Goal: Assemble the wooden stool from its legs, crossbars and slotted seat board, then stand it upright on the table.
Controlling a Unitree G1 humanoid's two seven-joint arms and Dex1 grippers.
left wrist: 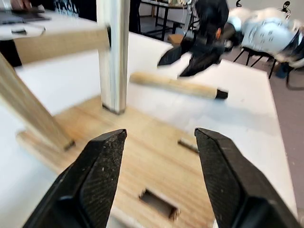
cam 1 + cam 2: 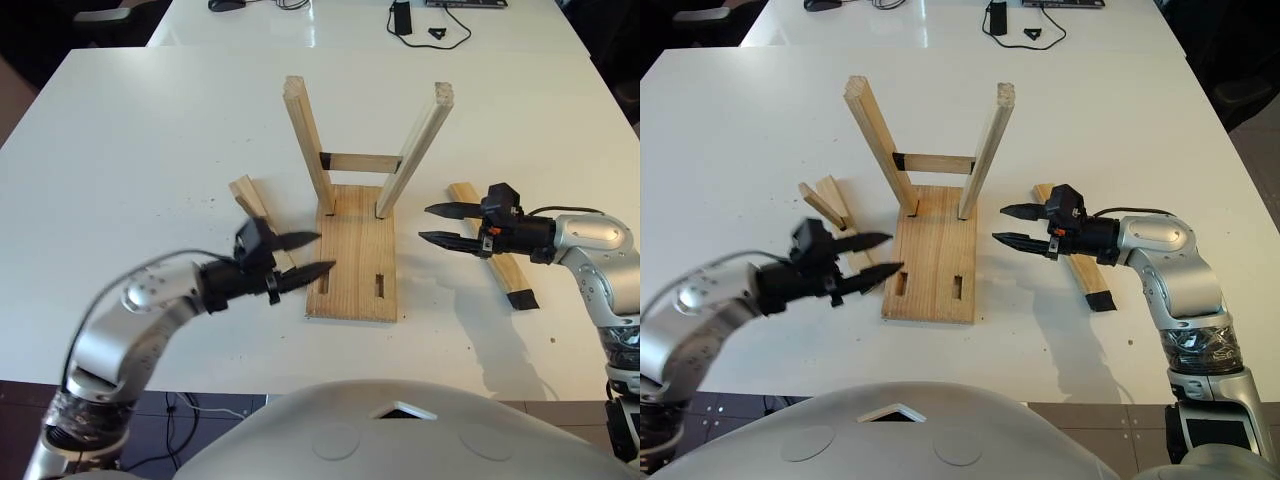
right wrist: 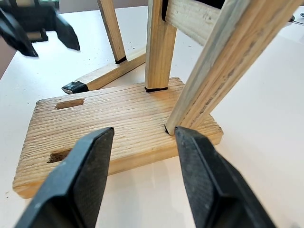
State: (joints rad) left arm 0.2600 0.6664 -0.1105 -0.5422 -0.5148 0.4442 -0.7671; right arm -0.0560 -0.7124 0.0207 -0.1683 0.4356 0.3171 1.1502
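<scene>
L claw (image 2: 322, 252) is closest: fingers (image 1: 102, 183) spread wide, nothing btwn them, tips pointing at the near left edge of the seat board (image 2: 355, 262). From the wrist cam they seem to hover well above the board's near end; they don't touch the wood. Seat board lies flat on the white table (image 2: 150, 130), front and centre of me, w/ two empty slots (image 2: 381, 284) at its near end. At the far end two legs stand plugged in and splay outward: left leg (image 2: 308, 140) and right leg (image 2: 415, 150), w/ a crossbar (image 2: 362, 162) joining them approx halfway up.

R claw (image 2: 425, 223) is open too, moderately wide, gripping nothing. Its tips aim at the board's right side, near the right leg's foot but apart from it. It hangs over a loose leg (image 2: 512, 278) that lies flat on the table to the right of the board, dark tip at its near end.

On my left, just behind L claw, wooden pieces (image 2: 250, 195) sit beside the board's left edge. Looks like two, joined: a short bar stands up from a lying leg.
</scene>
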